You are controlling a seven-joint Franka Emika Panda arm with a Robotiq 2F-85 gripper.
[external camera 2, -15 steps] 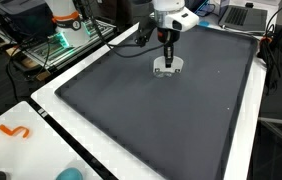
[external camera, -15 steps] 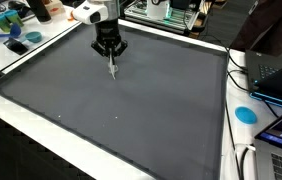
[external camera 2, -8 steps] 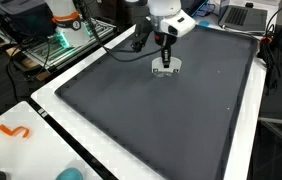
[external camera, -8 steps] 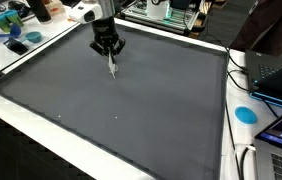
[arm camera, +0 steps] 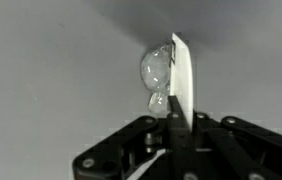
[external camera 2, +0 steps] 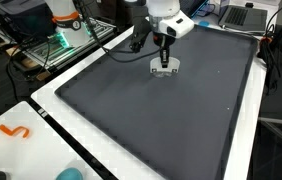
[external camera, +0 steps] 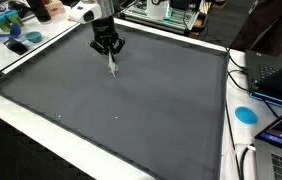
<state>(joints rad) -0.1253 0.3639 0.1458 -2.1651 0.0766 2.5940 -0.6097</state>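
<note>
- Because the black two-fingered Robotiq gripper [external camera: 108,50] is pressing its jaws tight on the upper part, the thin white plastic utensil with a flat, wide blade [external camera: 112,66], seemingly a scraper, is hanging straight down instead of lying flat.
- In the wrist view the gripper [arm camera: 176,128] is clamping the utensil [arm camera: 182,75] so that it is showing edge-on as a narrow white strip. Something clear and glassy is showing to one side. The fingers therefore seem to be bearing on its broad flat faces, which is probably stopping it from twisting.
- The utensil's lower end is reaching down to the large dark grey flat mat [external camera: 131,115]. In an exterior view it [external camera 2: 164,67] is showing as a pale patch right at the surface below the gripper [external camera 2: 162,52], though whether it is touching the mat [external camera 2: 171,120] cannot be told.
- The utensil is hanging over the far part of the mat, nearer the arm's base than the open middle.
- The clutter is sitting off the mat on the white table border [external camera: 51,130], well apart from the gripper: a small round blue disc [external camera: 245,114] and an orange curled plastic piece [external camera 2: 16,131].
</note>
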